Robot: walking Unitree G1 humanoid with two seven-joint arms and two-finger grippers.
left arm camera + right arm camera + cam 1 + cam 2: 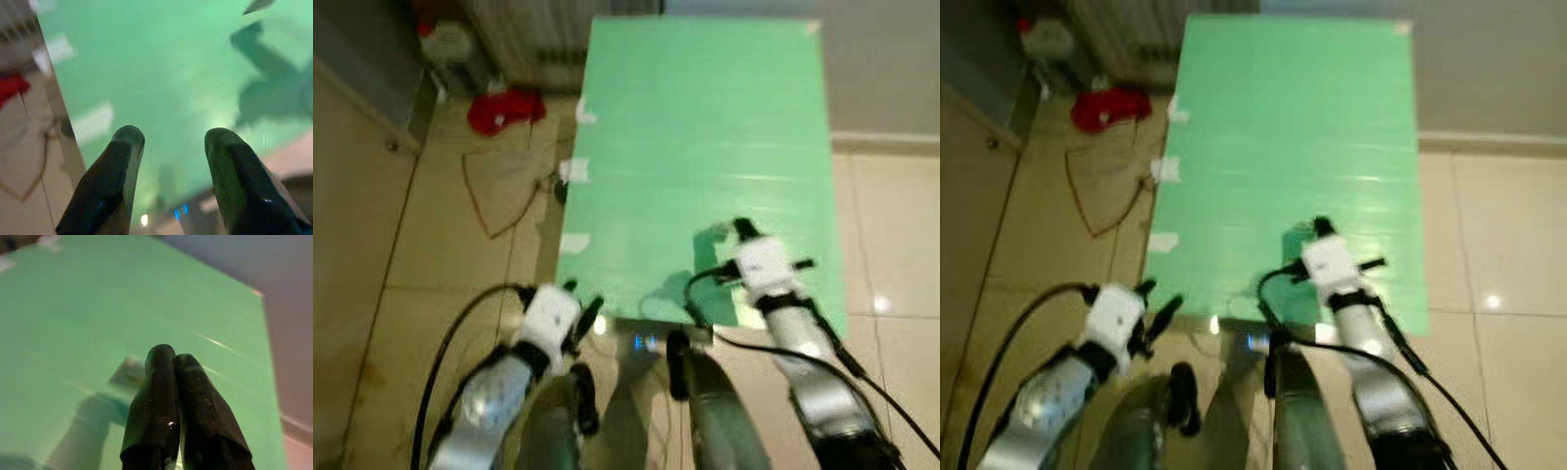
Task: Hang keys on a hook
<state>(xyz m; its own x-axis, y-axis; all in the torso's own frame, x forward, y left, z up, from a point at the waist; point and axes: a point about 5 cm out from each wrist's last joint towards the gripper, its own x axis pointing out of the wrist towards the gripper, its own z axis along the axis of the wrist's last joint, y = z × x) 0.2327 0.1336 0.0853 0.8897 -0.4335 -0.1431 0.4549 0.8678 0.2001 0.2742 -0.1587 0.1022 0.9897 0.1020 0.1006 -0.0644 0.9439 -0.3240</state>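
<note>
Left eye view: a green bench (pixel 705 147) runs from the middle of the frame toward 12 o'clock, with white tape tabs (pixel 574 170) along its 9 o'clock edge. The left end effector (pixel 590 311) hangs at about 7 o'clock, just off the bench's near corner over the tiled floor (pixel 431 255). The right end effector (pixel 741 227) sits at about 3 o'clock, above the bench's near end, its shadow on the green surface just beside it. A red cloth (pixel 505 108) lies on the floor at 10 o'clock, with a thin wire loop (pixel 494 196) below it. Blur hides any keys or hook, so their place cannot be told.

Right eye view: the same layout. The left end effector (pixel 1163 311) is beside the near bench corner, the right one (pixel 1320 227) over the bench. A white jug (pixel 1046 39) stands at 11 o'clock near a vented panel.

Left wrist view: the left fingers (pixel 110 181) stand well apart with nothing between them, pointing over the bench (pixel 161 78) edge. Tape tabs (pixel 90 122) and the red cloth (pixel 12 88) show to one side.

Right wrist view: the right fingers (pixel 159 406) are pressed together, tips touching, with nothing visible between them. A small pale scrap (pixel 128 372) lies on the bench (pixel 73 308) just beside the tips; what it is cannot be told.
</note>
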